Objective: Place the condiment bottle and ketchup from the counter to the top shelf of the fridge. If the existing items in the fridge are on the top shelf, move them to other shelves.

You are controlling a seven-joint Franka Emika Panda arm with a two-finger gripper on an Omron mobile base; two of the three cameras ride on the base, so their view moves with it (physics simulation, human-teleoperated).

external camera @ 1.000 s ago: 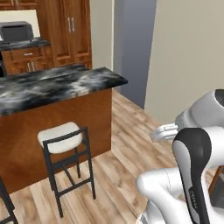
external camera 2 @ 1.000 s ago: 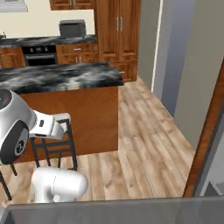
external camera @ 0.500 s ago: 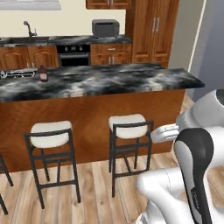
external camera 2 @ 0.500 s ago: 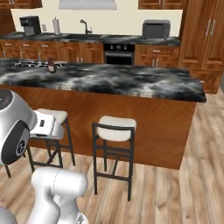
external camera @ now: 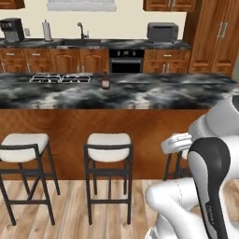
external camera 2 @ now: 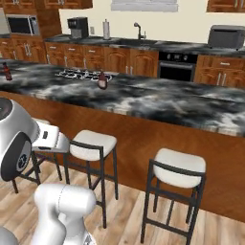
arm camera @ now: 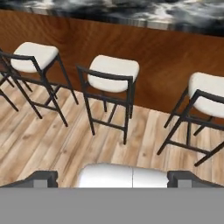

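**Hand spread wide and empty, short of the island counter**

The gripper stands with its jaws as far apart as they go: in the hand view one dark fingertip rises at the lower left and the other at the lower right, with open air between them. Nothing is held and nothing is touched. The hand looks down on the wooden floor and a row of black-framed stools with pale seats drawn up against the reddish-brown base of the counter.

The counter serves as the landmark. It is a long black stone worktop with white marbling, running across both base views. The ketchup, dark red-brown with a pale label, stands upright on the counter, toward its far edge, just beside the burner grates set into the top; from the right base view it sits at the right end of those grates. The condiment bottle, slim and red with a dark cap, stands upright on the same counter, well apart from the ketchup, near the left edge of that view.

Beyond the counter runs a back wall of wooden cabinets with an oven, a sink tap and a coffee machine.
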